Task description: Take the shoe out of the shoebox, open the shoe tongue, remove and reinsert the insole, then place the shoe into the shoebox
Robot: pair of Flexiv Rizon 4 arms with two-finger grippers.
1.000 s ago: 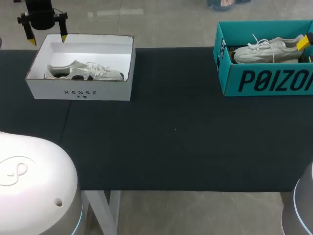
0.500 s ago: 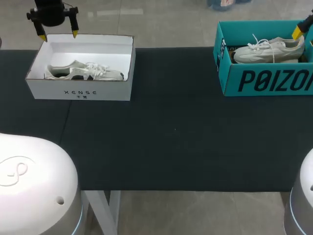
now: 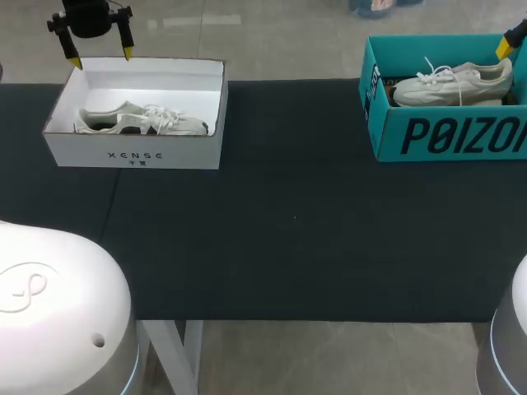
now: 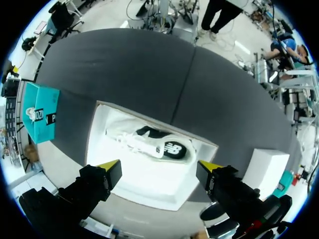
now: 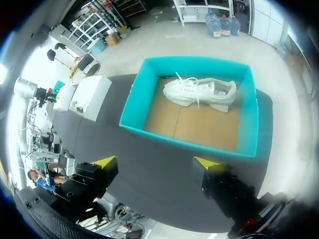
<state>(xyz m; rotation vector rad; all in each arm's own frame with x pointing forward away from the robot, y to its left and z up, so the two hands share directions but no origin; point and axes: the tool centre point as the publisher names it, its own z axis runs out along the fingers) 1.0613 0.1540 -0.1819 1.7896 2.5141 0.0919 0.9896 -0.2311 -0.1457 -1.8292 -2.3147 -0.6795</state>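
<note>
**Desk:** Item one, left side?

**Operator:** Left gripper (image 3: 101,59), upper left of the head frame, hung above the far rim of the white shoebox (image 3: 136,155). I had its yellow tips spread wide with nothing between them. In my wrist picture the box lay just ahead of the fingers. I judged the spread was set to straddle what lay inside.

**Desk:** Contents?

**Operator:** One white sneaker with dark patches (image 3: 142,122), standing upright along the box floor, untouched. The box had no lid, which left the shoe reachable from above.

**Desk:** Item two?

**Operator:** Right gripper (image 5: 155,162), at the upper right edge of the head frame, where only one yellow tip showed. From its own wrist camera I read the fingers as apart and holding nothing, high over the teal shoebox (image 3: 445,136).

**Desk:** Contents?

**Operator:** One pale sneaker (image 3: 454,85), by the box wall farthest from the fingers, with bare cardboard floor on the nearer side. Also untouched.

**Desk:** Surface?

**Operator:** Black table mat (image 3: 288,222). The boxes sat well apart, one toward each upper corner of the head frame, each under its own arm. I took that as arranged so neither arm had to cross over.

**Desk:** Progress?

**Operator:** My reading was that the first step had not begun. Both shoes were in their boxes, tongues and insoles not handled. I could not tell which shoe was to come out first.
</note>
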